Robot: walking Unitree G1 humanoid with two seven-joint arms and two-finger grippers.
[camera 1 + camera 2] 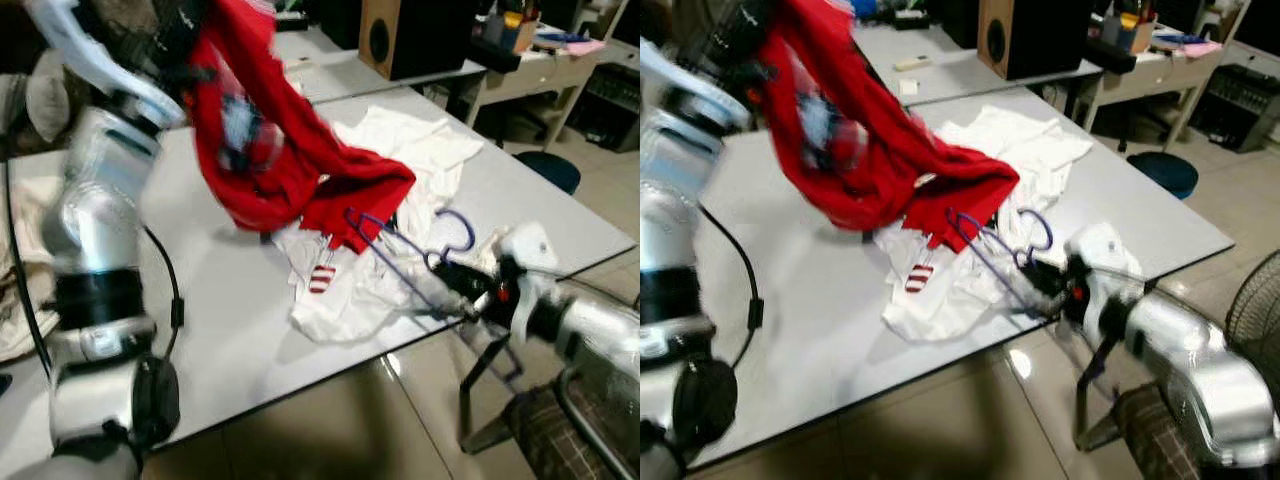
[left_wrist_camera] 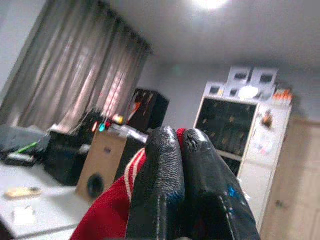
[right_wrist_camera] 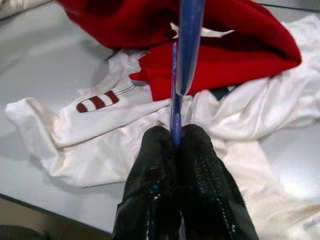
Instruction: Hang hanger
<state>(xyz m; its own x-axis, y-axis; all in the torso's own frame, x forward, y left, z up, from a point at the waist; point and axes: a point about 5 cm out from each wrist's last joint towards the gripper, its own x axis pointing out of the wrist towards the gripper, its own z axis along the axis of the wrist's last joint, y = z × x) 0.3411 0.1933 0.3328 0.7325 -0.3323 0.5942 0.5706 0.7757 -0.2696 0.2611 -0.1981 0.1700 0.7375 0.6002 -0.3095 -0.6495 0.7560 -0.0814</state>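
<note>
Right end effector (image 1: 458, 297): fingers pressed together, pinching the neck of the blue hanger (image 1: 400, 245). It sits at the near right edge of the tabletop (image 1: 220, 330), low, just over the cloth.

Hanger axis: long axis runs straight out from the right end effector, forward and toward the robot's left, into the cloth pile. Far tip lies at or just under the lower hem of the red shirt (image 1: 290, 150); whether it is inside the hem cannot be told. Hook (image 1: 458, 232) curls up just beyond the end effector, to its far side.

Left end effector (image 2: 180, 165): raised high, well apart from the right one, up and to its left. Fingers pressed together on red fabric, so it holds the red shirt by an upper part; the shirt drapes down from it to the tabletop.

Key relation (judgement): shirt opening lies ahead of the hanger tip along the hanger's own axis. Right arm is the nearer one and does the insertion; left arm only keeps the shirt lifted. Next move needs a push along that axis, not sideways.

White shirt (image 1: 380, 280) lies flat under the hanger, beneath and ahead of the right end effector; snag risk if the tip dips.

Count: hangers 1; red shirts 1; white shirts 1, as far as can be told; end effectors 2, both engaged.
</note>
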